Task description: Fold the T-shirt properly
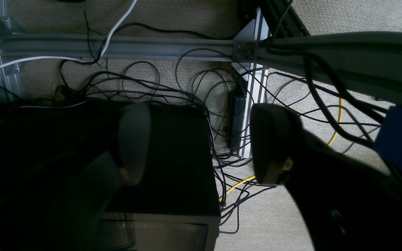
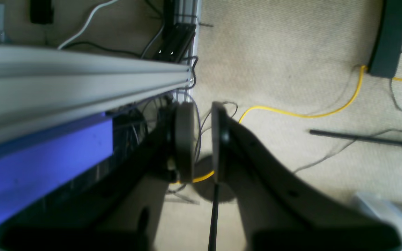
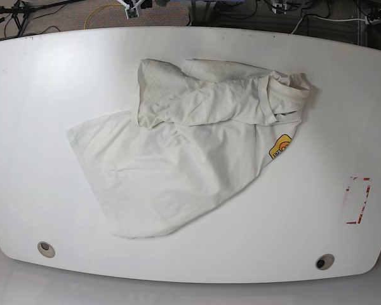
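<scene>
Both claws hang off-table: left gripper (image 1: 201,144) wide apart, right gripper (image 2: 201,141) nearly together, empty. I'm clear of the crumpled shirt (image 3: 184,152) mid-frame.

big white table (image 3: 44,127) with rounded corners, seen from above in the base view. the t-shirt (image 3: 178,159) is lying on it, kinda rumpled, roughly in the middle and a bit toward the far edge. its upper part is bunched and folded over itself, the lower part spread out flatter toward the near left. the yellow-and-orange logo patch (image 3: 280,147) shows on the shirt's right side. a small red-marked rectangle (image 3: 357,201) sits on the tabletop near the right edge, well apart from the shirt. two round holes near the front edge, one left (image 3: 46,249), one right (image 3: 324,262).
</scene>
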`<state>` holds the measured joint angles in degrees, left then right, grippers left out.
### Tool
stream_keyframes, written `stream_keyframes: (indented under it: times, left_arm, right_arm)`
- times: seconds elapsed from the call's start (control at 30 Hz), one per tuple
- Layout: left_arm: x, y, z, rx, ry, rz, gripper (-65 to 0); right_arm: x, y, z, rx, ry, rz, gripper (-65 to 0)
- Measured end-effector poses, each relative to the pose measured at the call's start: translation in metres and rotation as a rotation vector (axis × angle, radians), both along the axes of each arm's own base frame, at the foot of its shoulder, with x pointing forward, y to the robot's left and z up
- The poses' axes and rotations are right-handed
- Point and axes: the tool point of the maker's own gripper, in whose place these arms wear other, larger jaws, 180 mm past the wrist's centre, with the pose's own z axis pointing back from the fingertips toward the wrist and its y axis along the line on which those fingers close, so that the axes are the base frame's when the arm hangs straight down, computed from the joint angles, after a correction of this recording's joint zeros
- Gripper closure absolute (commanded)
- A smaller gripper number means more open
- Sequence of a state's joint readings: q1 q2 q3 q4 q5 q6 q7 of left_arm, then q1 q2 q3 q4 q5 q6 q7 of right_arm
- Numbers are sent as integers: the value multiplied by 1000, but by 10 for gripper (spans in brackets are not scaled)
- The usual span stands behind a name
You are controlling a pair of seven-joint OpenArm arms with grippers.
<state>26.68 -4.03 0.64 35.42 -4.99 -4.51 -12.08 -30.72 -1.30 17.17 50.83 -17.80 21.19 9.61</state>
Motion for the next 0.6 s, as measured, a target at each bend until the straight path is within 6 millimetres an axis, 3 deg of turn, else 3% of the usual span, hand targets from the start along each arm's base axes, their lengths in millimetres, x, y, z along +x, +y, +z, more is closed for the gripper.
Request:
stream_keyframes:
  times: [0.3, 0.6]
  left_arm:
    - [-1, 0, 0, 1, 2, 0, -414]
    - [0, 16, 2, 25, -2, -13, -414]
  right_arm:
    - [8, 3, -2, 4, -2, -1, -84]
    - [8, 4, -2, 7, 0, -2, -84]
